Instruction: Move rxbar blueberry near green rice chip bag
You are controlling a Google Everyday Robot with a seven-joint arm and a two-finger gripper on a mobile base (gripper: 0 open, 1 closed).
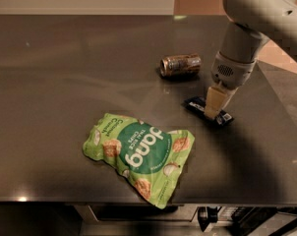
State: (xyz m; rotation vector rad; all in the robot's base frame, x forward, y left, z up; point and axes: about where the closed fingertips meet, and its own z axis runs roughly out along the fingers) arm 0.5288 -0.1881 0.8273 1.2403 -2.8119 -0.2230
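Observation:
The rxbar blueberry point(225, 118), a small dark-blue wrapper, lies low at the table's right side, and its two ends stick out on either side of my gripper. My gripper point(213, 112) points down from the white arm and is shut on the bar's middle. The green rice chip bag point(141, 154), light green with a dark-green "dang" circle, lies flat near the front edge. It is down and to the left of the bar, with a gap of bare table between them.
A brownish metallic drink can point(180, 65) lies on its side just behind and left of the gripper. The dark table point(65, 73) stretches left and back. Its front edge runs just below the bag, and its right edge is near the arm.

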